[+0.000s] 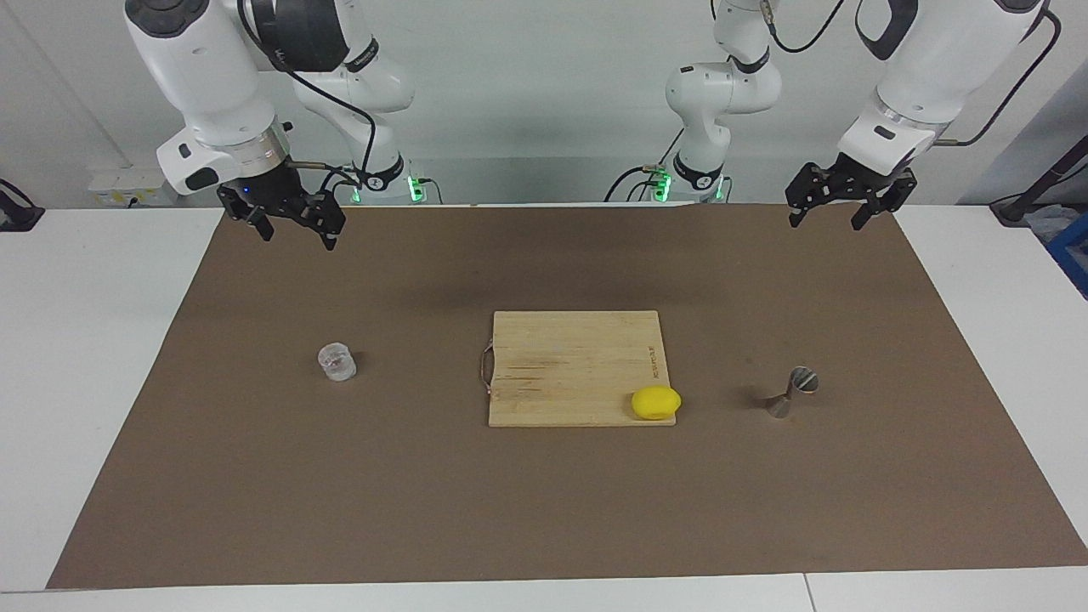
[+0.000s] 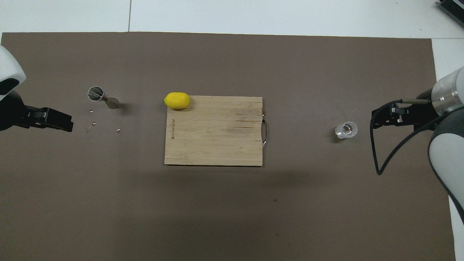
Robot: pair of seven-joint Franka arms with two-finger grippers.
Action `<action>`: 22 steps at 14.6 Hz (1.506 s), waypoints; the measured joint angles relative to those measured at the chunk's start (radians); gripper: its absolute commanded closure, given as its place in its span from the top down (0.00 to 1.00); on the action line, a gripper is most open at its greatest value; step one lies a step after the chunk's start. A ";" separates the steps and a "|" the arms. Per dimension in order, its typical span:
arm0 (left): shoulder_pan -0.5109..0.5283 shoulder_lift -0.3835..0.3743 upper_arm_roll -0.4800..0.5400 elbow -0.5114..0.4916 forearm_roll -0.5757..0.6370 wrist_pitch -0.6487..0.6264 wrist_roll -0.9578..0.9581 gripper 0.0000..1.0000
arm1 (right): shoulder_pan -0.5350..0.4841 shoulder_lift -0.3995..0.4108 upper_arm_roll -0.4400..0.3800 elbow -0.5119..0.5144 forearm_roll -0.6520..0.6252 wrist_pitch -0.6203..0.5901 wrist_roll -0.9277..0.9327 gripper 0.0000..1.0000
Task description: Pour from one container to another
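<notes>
The small clear faceted glass cup (image 1: 337, 361) stands on the brown mat toward the right arm's end; it also shows in the overhead view (image 2: 346, 130). The silver hourglass jigger (image 1: 792, 393) stands toward the left arm's end, seen in the overhead view too (image 2: 103, 98). My right gripper (image 1: 296, 236) hangs open and empty, high over the mat near its own end, well apart from the cup. My left gripper (image 1: 824, 221) hangs open and empty, high over the mat's edge at its own end, well apart from the jigger.
A wooden cutting board (image 1: 561, 357) with a metal handle lies mid-mat. A yellow lemon (image 1: 655, 402) sits on the board's corner toward the jigger. A few small bits (image 2: 92, 125) lie on the mat beside the jigger.
</notes>
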State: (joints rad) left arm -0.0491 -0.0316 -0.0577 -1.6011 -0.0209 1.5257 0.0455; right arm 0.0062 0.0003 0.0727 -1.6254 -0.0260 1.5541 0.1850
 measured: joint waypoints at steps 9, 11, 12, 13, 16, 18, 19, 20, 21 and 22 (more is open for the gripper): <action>0.081 0.132 0.055 -0.025 -0.138 -0.005 0.000 1.00 | 0.000 0.000 0.000 0.000 0.000 0.021 -0.072 1.00; 0.096 0.200 0.117 -0.025 -0.208 0.031 0.000 1.00 | 0.000 0.000 0.000 0.000 0.000 0.021 -0.072 1.00; 0.099 0.234 0.156 -0.025 -0.254 0.058 0.000 1.00 | 0.000 0.000 0.000 0.000 0.000 0.021 -0.072 1.00; 0.102 0.266 0.194 -0.024 -0.306 0.074 -0.010 1.00 | 0.000 0.000 0.000 0.000 0.000 0.021 -0.072 1.00; 0.108 0.352 0.308 -0.025 -0.484 0.083 -0.089 1.00 | 0.000 0.000 0.000 0.000 0.000 0.021 -0.072 1.00; 0.115 0.392 0.343 -0.028 -0.579 0.083 -0.177 1.00 | 0.000 -0.001 0.000 0.000 0.000 0.021 -0.072 1.00; 0.124 0.406 0.347 -0.033 -0.620 0.083 -0.231 1.00 | 0.000 -0.001 0.000 0.000 0.000 0.021 -0.072 1.00; 0.134 0.416 0.347 -0.048 -0.666 0.083 -0.293 1.00 | 0.000 -0.001 0.000 0.000 0.000 0.021 -0.072 1.00; 0.142 0.422 0.348 -0.071 -0.708 0.085 -0.360 1.00 | 0.000 -0.001 0.000 0.000 0.000 0.021 -0.072 1.00; 0.151 0.425 0.348 -0.093 -0.744 0.091 -0.431 1.00 | 0.000 -0.001 0.000 0.000 0.000 0.021 -0.072 1.00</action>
State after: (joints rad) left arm 0.1021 0.3930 0.2908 -1.6943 -0.7650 1.6165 -0.3850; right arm 0.0061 -0.0007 0.0726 -1.6252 -0.0260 1.5753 0.1129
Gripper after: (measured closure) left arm 0.000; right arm 0.000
